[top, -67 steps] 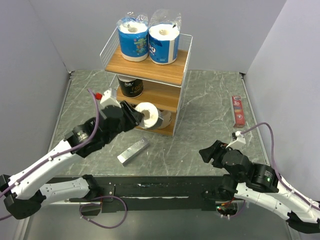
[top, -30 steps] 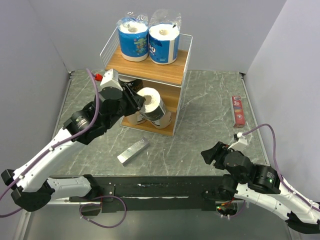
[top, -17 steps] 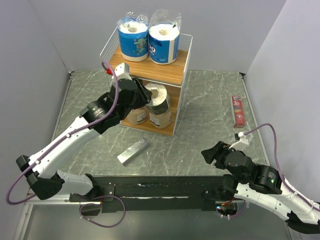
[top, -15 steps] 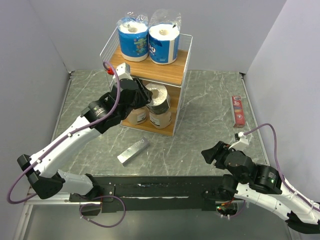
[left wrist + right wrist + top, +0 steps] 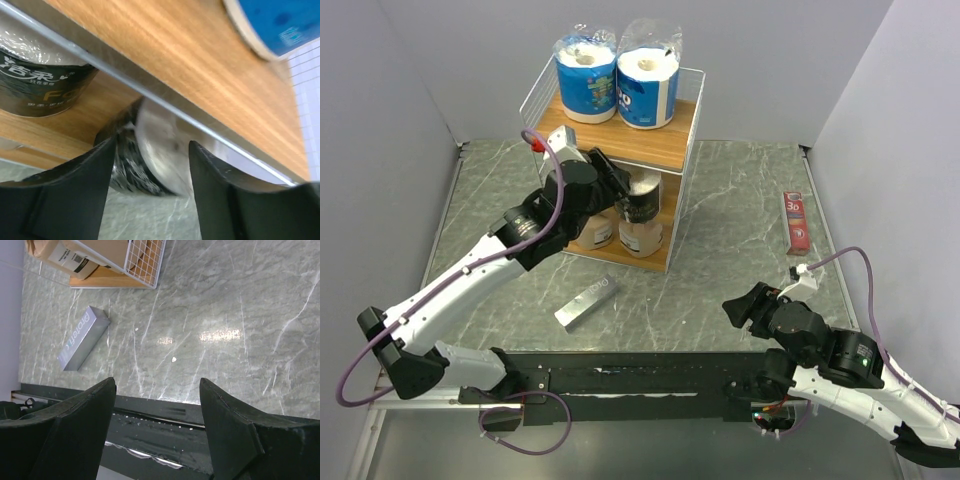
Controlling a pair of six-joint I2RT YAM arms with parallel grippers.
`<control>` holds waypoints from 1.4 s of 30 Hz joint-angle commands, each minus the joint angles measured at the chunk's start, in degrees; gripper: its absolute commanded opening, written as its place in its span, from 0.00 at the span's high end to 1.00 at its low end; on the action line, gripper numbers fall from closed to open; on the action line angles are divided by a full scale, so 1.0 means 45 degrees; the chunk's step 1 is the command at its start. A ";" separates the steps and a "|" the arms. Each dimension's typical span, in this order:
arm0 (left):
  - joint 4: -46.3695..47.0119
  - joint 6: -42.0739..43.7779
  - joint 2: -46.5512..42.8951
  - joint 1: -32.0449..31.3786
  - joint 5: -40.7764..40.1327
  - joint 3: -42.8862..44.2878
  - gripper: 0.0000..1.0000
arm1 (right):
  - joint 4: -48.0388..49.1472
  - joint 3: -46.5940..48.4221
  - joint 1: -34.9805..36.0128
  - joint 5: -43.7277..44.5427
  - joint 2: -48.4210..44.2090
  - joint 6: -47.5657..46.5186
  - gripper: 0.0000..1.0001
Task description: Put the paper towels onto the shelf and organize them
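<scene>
The shelf (image 5: 672,148) stands at the back centre. Two blue paper towel rolls (image 5: 586,78) (image 5: 648,84) stand on its top board. Two brown rolls (image 5: 594,230) (image 5: 640,238) stand on the bottom tier. My left gripper (image 5: 619,189) reaches into the middle tier. A black-wrapped roll (image 5: 643,201) sits there between its fingertips. In the left wrist view that roll (image 5: 145,160) is blurred and tilted between the spread fingers of the left gripper (image 5: 152,142), with a gap at the right finger. A second black roll (image 5: 40,75) stands to its left. My right gripper (image 5: 732,305) is open and empty over the table.
A flat silver bar (image 5: 586,302) lies on the table in front of the shelf and also shows in the right wrist view (image 5: 83,338). A slim red box (image 5: 796,221) lies at the far right. The top board (image 5: 165,45) runs close above my left fingers.
My left arm lifted the black roll from near the bottom tier and carried it into the middle tier. The roll now sits further under the top board. The right arm has barely moved.
</scene>
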 commanded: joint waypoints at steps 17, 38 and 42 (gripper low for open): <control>0.1444 0.0940 -0.3112 -0.0005 0.1870 -0.2000 0.44 | -0.0262 0.0433 0.0073 0.0414 -0.0230 0.0155 0.24; 0.3358 0.1271 -0.1277 -0.1528 -0.0214 -0.2648 0.52 | 0.0733 0.0471 0.0092 -0.0054 -0.0406 -0.1016 0.23; 0.3788 0.1525 -0.0926 -0.1528 -0.0624 -0.2473 0.52 | 0.0812 0.0510 0.0092 -0.0113 -0.0289 -0.1114 0.23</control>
